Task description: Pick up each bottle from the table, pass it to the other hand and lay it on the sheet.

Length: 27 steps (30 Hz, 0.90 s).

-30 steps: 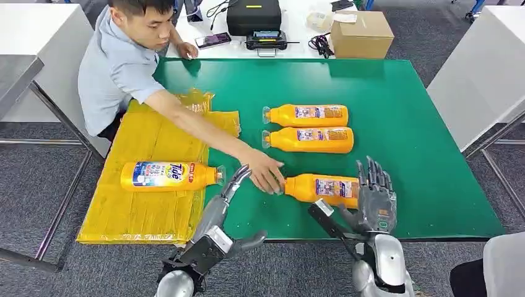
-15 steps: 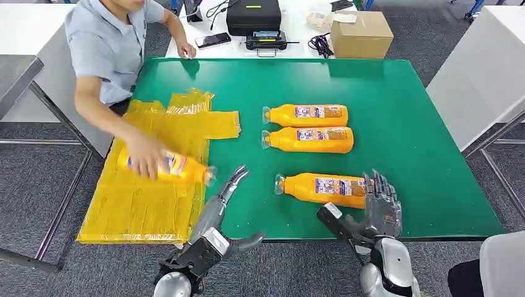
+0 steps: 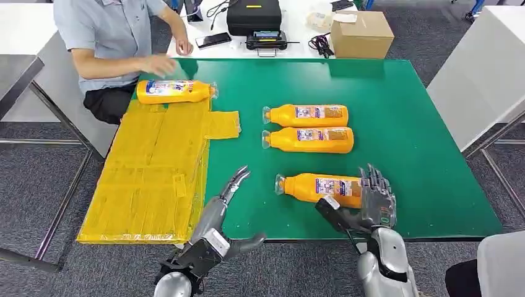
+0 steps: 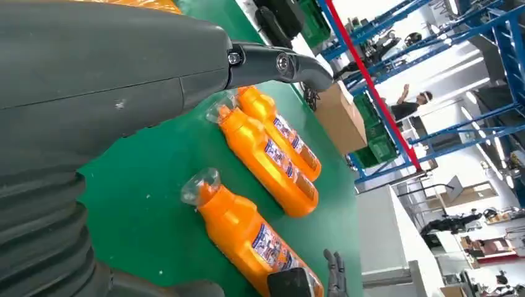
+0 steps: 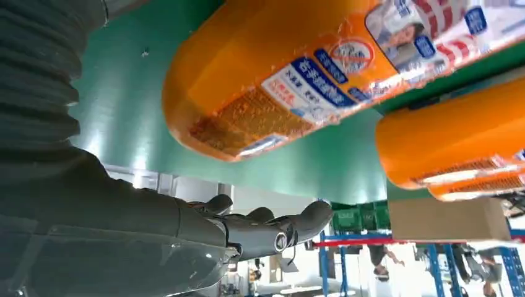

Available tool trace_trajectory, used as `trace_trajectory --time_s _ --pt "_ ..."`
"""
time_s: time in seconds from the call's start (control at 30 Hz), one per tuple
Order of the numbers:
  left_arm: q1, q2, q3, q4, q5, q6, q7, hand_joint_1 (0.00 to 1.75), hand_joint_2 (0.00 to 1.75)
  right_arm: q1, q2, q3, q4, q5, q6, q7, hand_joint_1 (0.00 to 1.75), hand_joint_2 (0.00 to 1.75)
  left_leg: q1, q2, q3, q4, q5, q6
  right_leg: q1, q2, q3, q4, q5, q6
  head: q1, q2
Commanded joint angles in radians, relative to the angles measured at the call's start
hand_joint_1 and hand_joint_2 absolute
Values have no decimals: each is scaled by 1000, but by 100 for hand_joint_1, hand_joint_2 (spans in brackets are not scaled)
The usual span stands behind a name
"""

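Three orange bottles lie on the green table [image 3: 408, 111]. The nearest bottle [image 3: 319, 189] [image 4: 247, 235] [image 5: 291, 68] has its cap toward my left. My right hand [image 3: 374, 201] is open at its base end, fingers spread and upright, thumb by the bottle's near side. Two more bottles [image 3: 306, 115] [image 3: 309, 140] lie side by side farther back. My left hand [image 3: 226, 198] is open near the table's front edge, fingers stretched forward. A fourth bottle [image 3: 173, 91] lies at the far end of the yellow sheet [image 3: 148, 179], under a person's hand [image 3: 158, 64].
A person [image 3: 117, 31] sits at the far left of the table. Behind the green table stand a cardboard box [image 3: 361, 34], a black case [image 3: 254, 15] and a phone [image 3: 212, 40]. White tables flank both sides.
The person carried the bottle from the sheet's near part to its far end and sat back. My right hand shifted slightly closer to the nearest bottle's base. My left hand stayed put.
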Motion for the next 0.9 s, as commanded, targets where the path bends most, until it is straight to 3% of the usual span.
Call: trace_trajectory --time_s 0.03,0.53,0.57,0.6,0.63,0.67,0.9 --pt "5 -23 -30 40 8 3 -1 0 175 -68 -13 -45 183 -2 18 6 0 175 2 2 5 0 -2 -2 2 1 6 -2 -1 -3 0 0" --pt "-5 -23 -32 48 10 -6 -4 0 175 -114 -48 -24 282 27 30 6 3 175 2 1 5 0 -1 -2 2 0 5 -2 0 -2 0 0" --pt "-5 -23 -32 48 10 -6 -4 0 175 -114 -48 -24 282 27 30 6 28 175 1 1 4 0 -1 -1 1 0 4 -1 0 -2 0 0" --pt "-6 -23 -32 48 10 -6 -4 0 175 -114 -48 -23 284 27 32 6 136 175 2 1 5 0 -1 -2 2 0 5 -1 0 -2 0 0" --pt "-7 -23 -32 50 10 -7 -4 0 175 -115 -51 -19 286 27 33 2 138 175 3 1 6 0 -2 -3 3 0 7 -2 -1 -3 0 0" --pt "-7 -23 -32 50 10 -7 -4 0 175 -115 -51 -19 286 27 33 2 175 175 1 0 5 0 -1 -2 2 0 5 -1 -1 -2 0 0" --pt "-12 -23 -32 58 14 -12 -13 0 175 -117 -77 3 332 27 54 -14 175 175 2 1 6 0 -2 -2 2 0 7 -2 -1 -2 0 0"
